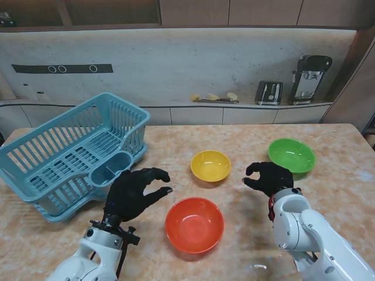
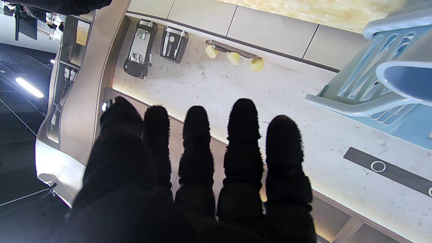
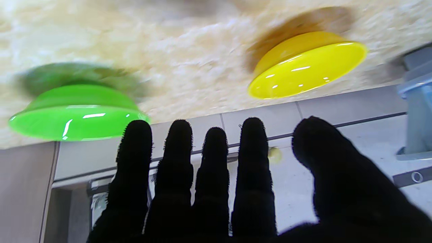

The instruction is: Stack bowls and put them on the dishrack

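Item: glossy orange plastic bowl, round and shallow, being shown upright and empty near the bench's near edge, about midway along it.

Item: glossy yellow plastic bowl, smaller, upright, empty, being shown at the middle of the beige marbled bench; in the right wrist view its rim is being seen beyond the fingertips.

Item: glossy green plastic bowl, upright, empty, being shown toward the bench's right edge, farther from me than the yellow one; it is also being seen, blurred, in the right wrist view.

Item: pale blue slatted plastic dishrack, with a rounded cutlery cup at its near right corner, being shown empty at the bench's far left corner; one corner of it is being seen in the left wrist view.

Item: black-gloved left hand, being held spread with fingers apart and slightly curled, nothing being gripped. It is being shown just beside the dishrack's cutlery cup, left of the orange bowl and apart from it.

Item: black-gloved right hand, being held spread, fingers apart, nothing being gripped. It is being shown between the yellow and green bowls, nearer to me than both, touching neither; the green bowl is lying just beyond it to the right.
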`<state>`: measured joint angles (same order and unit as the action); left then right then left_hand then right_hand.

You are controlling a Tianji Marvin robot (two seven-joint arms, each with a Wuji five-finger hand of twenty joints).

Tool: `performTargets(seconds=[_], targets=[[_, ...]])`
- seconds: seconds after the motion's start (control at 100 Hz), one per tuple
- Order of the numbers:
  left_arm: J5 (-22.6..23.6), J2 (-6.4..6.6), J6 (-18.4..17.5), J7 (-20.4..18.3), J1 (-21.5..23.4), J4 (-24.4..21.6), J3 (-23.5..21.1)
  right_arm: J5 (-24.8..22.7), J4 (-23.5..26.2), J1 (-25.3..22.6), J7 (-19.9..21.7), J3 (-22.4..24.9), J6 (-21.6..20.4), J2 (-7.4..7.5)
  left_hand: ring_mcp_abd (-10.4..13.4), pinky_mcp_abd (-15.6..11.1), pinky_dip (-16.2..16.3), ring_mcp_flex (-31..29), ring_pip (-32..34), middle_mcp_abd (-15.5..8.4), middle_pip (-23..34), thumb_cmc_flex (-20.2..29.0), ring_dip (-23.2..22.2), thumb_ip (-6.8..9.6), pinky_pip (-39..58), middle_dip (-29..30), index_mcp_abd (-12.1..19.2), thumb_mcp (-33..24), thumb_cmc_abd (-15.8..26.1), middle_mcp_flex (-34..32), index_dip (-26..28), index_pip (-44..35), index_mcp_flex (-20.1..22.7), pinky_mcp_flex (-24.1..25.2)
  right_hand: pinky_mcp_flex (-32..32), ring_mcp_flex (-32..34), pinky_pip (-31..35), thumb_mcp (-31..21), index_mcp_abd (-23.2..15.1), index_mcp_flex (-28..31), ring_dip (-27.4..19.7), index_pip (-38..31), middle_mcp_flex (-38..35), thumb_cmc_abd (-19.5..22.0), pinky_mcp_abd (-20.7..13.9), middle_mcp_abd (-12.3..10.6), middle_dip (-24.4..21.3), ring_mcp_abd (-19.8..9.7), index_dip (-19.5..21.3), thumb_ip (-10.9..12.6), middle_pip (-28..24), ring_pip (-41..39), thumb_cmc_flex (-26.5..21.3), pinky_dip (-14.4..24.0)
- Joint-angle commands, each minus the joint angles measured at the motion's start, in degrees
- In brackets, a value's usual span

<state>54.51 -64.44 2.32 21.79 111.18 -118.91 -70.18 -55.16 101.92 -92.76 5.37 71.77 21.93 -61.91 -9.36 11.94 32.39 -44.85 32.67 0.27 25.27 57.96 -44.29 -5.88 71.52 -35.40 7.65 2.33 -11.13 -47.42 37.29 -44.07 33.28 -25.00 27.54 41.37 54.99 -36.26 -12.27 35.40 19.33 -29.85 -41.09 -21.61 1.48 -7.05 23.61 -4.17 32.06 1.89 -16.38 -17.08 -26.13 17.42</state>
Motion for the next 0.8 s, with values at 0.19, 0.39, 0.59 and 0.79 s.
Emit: performTargets(seconds=[0.19,0.39,0.59,0.79], targets=[[-0.24,-0.13,0.07,-1.11,0.09,-0.45,0.33,-6.2,-1.13,0.16,2.94,2.57,0.03,0.88,-0.43,0.98,0.23,-0.41,-0.25,0.19,-0.89,0.13,0.29,-0.19,-0.26,-0.44,0.94,0.94,1.95,-0.6,0.89,0.3,1.86,0.63,-3.04,-3.75,-4.08,0.33,1.89,-2.08,-4.05,4.15,1.8,-1.47,-1.8,0.04,-3.01,-1.3,-0.19,0.39,3.22,4.24,1.3,-3.11],[-0.24,-0.11,0.17,-1.25,-0.13,-0.37,0.61,-8.74,-3.3,1.68,4.79,3.17,0.06,1.26,-0.41,1.02,0.24,-0.41,-0.25,0.2,-0.88,0.14,0.29,-0.19,-0.24,-0.45,0.92,0.93,1.95,-0.63,0.92,0.26,1.93,0.59,-5.54,-6.88,-6.16,-0.77,4.73,-6.2,-5.56,7.65,5.49,-2.77,-2.04,1.54,-4.3,-0.84,-0.86,0.06,5.11,6.31,4.36,-4.14],[-0.21,-0.09,0.21,-1.34,-0.22,-0.34,0.73,-9.74,-6.36,4.3,6.53,2.29,0.37,1.61,-0.38,0.99,0.25,-0.42,-0.25,0.18,-0.87,0.14,0.29,-0.2,-0.23,-0.45,0.91,0.93,1.92,-0.64,0.91,0.29,1.86,0.58,-8.46,-11.07,-9.34,-2.43,8.21,-10.58,-7.25,11.71,10.65,-3.41,-2.35,3.61,-5.54,-0.2,-2.04,-0.79,6.65,8.58,7.11,-5.57],[-0.3,-0.12,0.3,-1.27,-0.24,-0.34,0.78,-11.18,-9.69,7.4,8.69,0.97,0.44,2.03,-0.41,1.0,0.25,-0.43,-0.22,0.12,-0.87,0.12,0.27,-0.2,-0.24,-0.45,0.9,0.93,1.94,-0.63,0.91,0.27,1.9,0.62,-10.25,-13.95,-11.34,-2.53,11.17,-13.68,-8.28,13.75,14.97,-3.13,-3.1,5.53,-6.1,0.35,-2.49,-1.28,7.29,9.88,7.91,-6.73]])
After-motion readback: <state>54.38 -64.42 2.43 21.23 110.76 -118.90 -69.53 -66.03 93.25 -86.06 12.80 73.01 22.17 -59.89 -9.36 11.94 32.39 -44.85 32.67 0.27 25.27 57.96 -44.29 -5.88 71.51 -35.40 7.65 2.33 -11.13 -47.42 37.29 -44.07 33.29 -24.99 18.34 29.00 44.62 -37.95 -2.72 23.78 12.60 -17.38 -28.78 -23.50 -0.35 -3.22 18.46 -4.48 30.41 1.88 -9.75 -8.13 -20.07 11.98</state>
